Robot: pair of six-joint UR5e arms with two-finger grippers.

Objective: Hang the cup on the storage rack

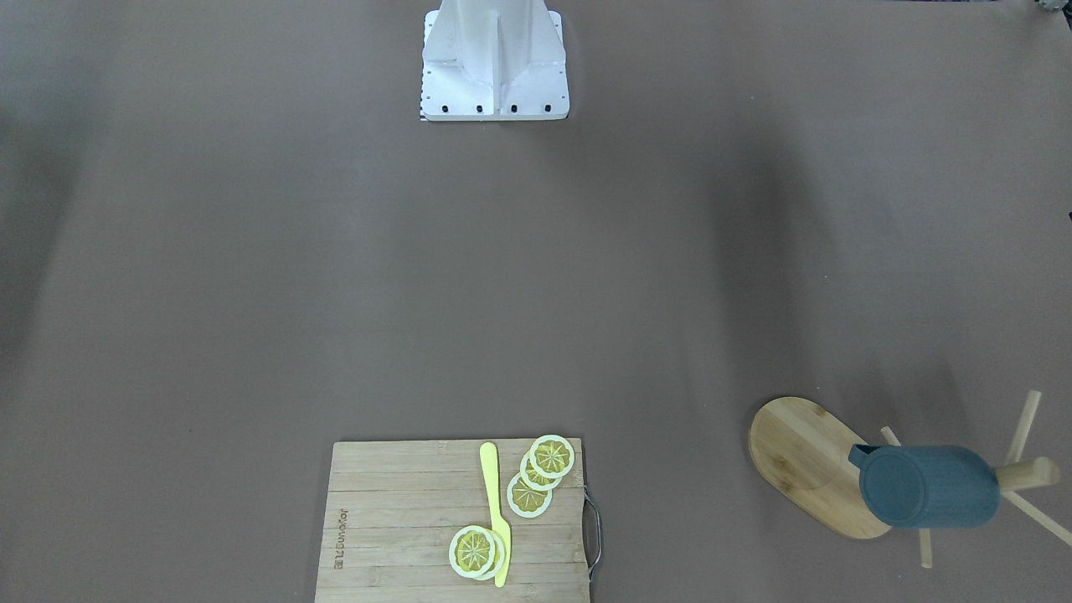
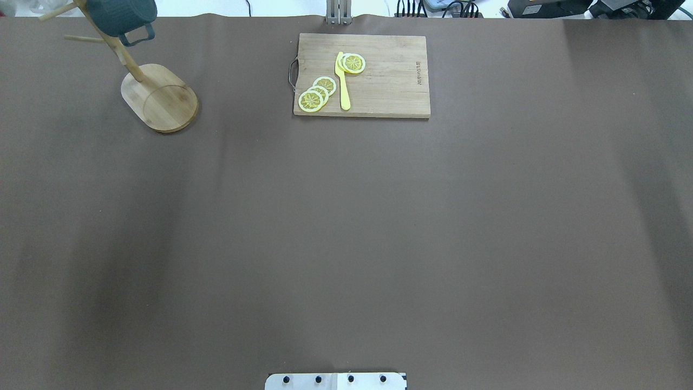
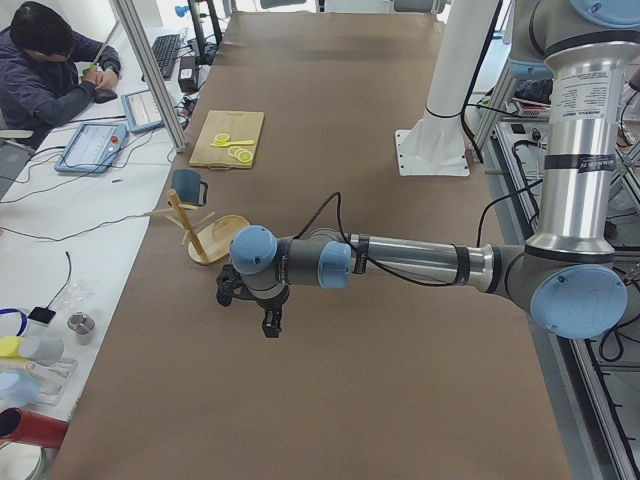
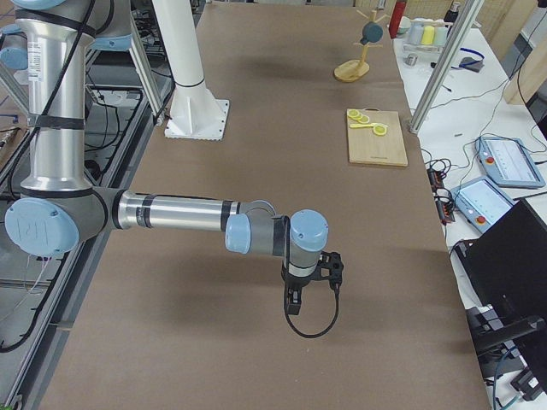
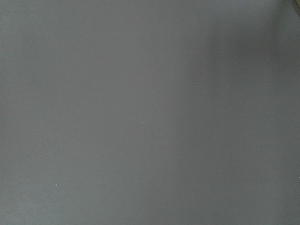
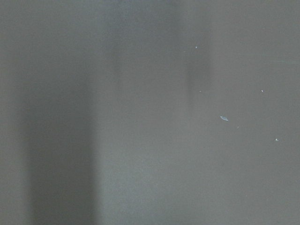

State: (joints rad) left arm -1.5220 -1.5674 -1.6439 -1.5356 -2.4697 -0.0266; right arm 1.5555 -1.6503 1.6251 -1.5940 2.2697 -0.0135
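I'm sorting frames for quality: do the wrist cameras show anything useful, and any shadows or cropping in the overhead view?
Left wrist-mounted: only plain table cover, darker toward the right edge. Right wrist-mounted: the same cover with soft vertical shadow bands and small specks. Overhead exterior: broad soft shadows at both sides; cup and storage rack sharp but cropped at top left.

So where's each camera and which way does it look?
Front-facing: across the table, facing the robot; white base shows.
Overhead: above the table, looking down; base edge.
Left side: table's left end, along it; left arm, left end effector.
Right side: table's right end, along it; right arm, right end effector.
Left wrist: down at brown tabletop; no body.
Right wrist: same.
Shared: exterior views all show dark teal mug on light bamboo mug tree.
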